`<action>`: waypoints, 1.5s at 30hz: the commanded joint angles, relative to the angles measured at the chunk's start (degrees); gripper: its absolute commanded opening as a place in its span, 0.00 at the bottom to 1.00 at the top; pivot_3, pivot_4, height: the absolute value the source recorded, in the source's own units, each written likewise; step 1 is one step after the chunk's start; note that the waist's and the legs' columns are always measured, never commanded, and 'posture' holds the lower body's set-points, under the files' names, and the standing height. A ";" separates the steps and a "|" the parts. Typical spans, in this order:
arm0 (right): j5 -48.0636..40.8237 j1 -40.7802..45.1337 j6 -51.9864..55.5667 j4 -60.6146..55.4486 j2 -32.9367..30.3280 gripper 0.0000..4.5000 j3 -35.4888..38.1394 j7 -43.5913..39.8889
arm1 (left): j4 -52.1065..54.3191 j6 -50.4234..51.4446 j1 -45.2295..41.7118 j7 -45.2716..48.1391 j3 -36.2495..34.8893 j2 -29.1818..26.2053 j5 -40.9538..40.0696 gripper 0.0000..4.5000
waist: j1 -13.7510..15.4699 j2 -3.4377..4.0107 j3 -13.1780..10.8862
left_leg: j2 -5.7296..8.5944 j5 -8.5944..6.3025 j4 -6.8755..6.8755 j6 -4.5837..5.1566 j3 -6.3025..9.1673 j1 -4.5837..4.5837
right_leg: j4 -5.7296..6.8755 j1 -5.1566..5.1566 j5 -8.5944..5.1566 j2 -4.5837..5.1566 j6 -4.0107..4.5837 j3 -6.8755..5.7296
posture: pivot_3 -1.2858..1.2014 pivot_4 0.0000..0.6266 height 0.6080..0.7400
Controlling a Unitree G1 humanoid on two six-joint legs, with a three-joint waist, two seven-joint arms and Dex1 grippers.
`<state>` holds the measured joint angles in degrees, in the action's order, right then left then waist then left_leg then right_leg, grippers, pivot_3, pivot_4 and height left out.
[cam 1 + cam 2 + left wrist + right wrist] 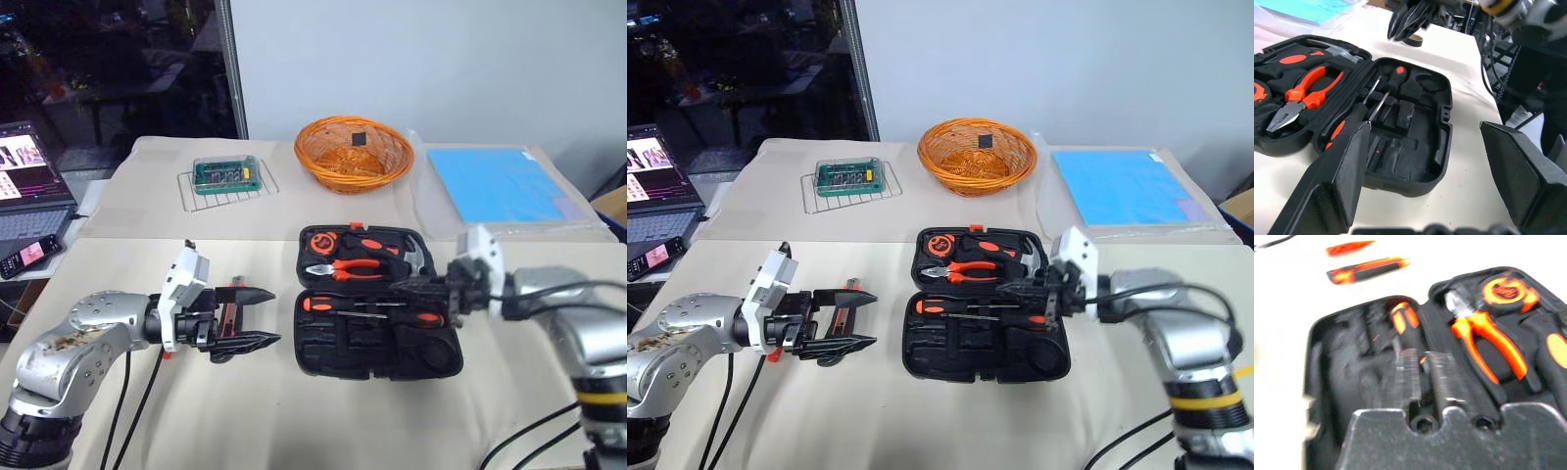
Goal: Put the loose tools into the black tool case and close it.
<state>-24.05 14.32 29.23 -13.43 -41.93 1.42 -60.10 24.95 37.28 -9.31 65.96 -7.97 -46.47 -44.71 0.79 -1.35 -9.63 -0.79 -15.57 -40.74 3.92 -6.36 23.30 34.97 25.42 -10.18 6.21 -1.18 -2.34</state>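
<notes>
Case (377,318) lies open at centre frame, two screwdrivers (372,311) inside; the right claw (416,289), pressed together, hovers over its right edge, while the spread left claw (260,315) waits just left, beside the knife (844,299).

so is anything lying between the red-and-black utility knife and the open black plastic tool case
Nothing visible does. The red-and-black utility knife lies beside the open black plastic tool case, with only bare table between them. The left gripper, jaws open, is close by the knife on that side.
</notes>
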 commanded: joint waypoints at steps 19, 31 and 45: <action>-9.77 -7.90 -8.06 -13.92 0.33 0.14 4.97 3.73 | 2.60 1.33 10.16 -29.48 -15.41 7.41 5.96 0.85 | -0.15 -0.18 0.15 | -0.15 -0.03 0.06 -0.13 -0.03 -0.21 | 0.02 -0.02 0.34 0.15 -0.23 -0.01 | 0.52 0.24 1.00; -15.26 -8.71 -6.50 -17.02 -7.80 0.98 8.63 -4.03 | 16.83 28.73 17.56 -51.74 -27.19 9.86 -0.19 0.85 | 0.00 -0.22 0.12 | -0.10 -0.54 0.11 -0.54 0.03 -0.23 | -0.08 -0.10 -0.08 0.21 0.03 -0.12 | 0.52 0.24 1.00; -9.97 -7.37 -10.37 -14.88 -6.02 0.98 5.35 -4.81 | 16.72 27.24 22.67 -47.70 -29.45 13.32 -4.63 0.85 | 0.00 -0.25 0.11 | -0.12 -0.44 0.11 -0.72 0.01 -0.34 | -0.02 -0.14 -0.18 0.09 -0.05 -0.10 | 0.52 0.24 1.00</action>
<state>-34.32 6.81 20.40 -26.65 -47.90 5.78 -65.20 41.27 65.99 13.11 17.19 -37.17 -32.74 -48.22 0.79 -1.60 -9.52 -0.91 -16.03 -40.63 3.23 -6.36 22.97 34.94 25.29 -10.35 6.33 -1.23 -2.43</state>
